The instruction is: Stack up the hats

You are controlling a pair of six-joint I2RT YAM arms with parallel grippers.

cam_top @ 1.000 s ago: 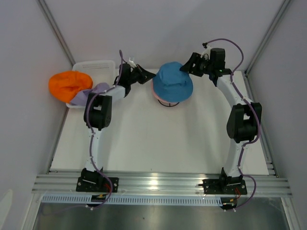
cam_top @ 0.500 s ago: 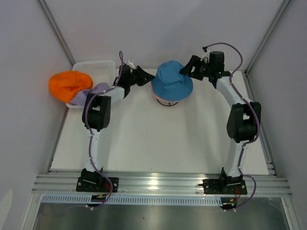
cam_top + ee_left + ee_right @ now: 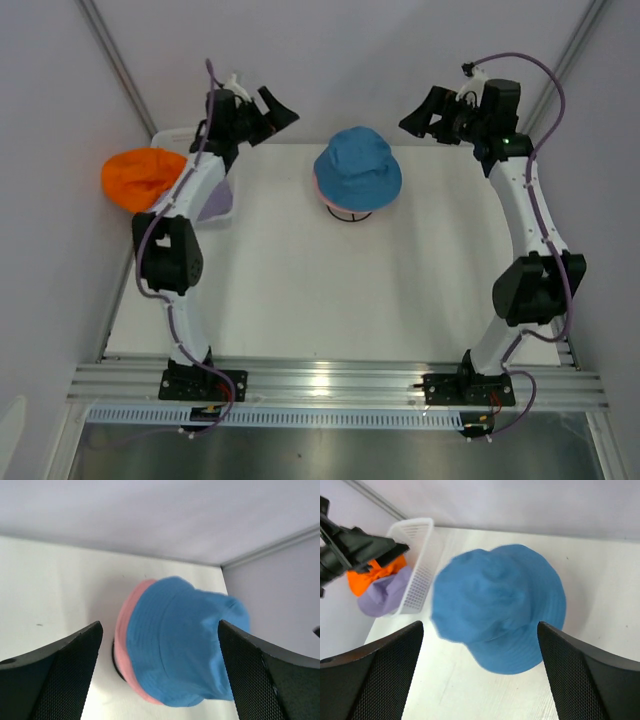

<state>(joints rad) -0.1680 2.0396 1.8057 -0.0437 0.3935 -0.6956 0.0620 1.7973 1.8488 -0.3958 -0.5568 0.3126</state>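
Hats sit in two places. At the far middle of the white table [image 3: 300,290], the blue hat [image 3: 358,170] lies on top of the pink hat [image 3: 121,637], whose brim shows as a thin edge along the blue one's left side. Both rest on a black wire stand [image 3: 352,214], of which only the foot shows. At the far left, a white mesh basket [image 3: 417,567] holds the orange hat [image 3: 140,178] and the lavender hat [image 3: 385,597]. The orange one bulges over the left rim, and the left arm partly hides the lavender one from above. The left gripper [image 3: 270,112] hangs in the air near the basket's far right corner, left of the stack, its jaws spread and holding nothing. The right gripper [image 3: 420,113] hangs to the right of the stack, apart from it, jaws likewise spread wide with nothing between them.
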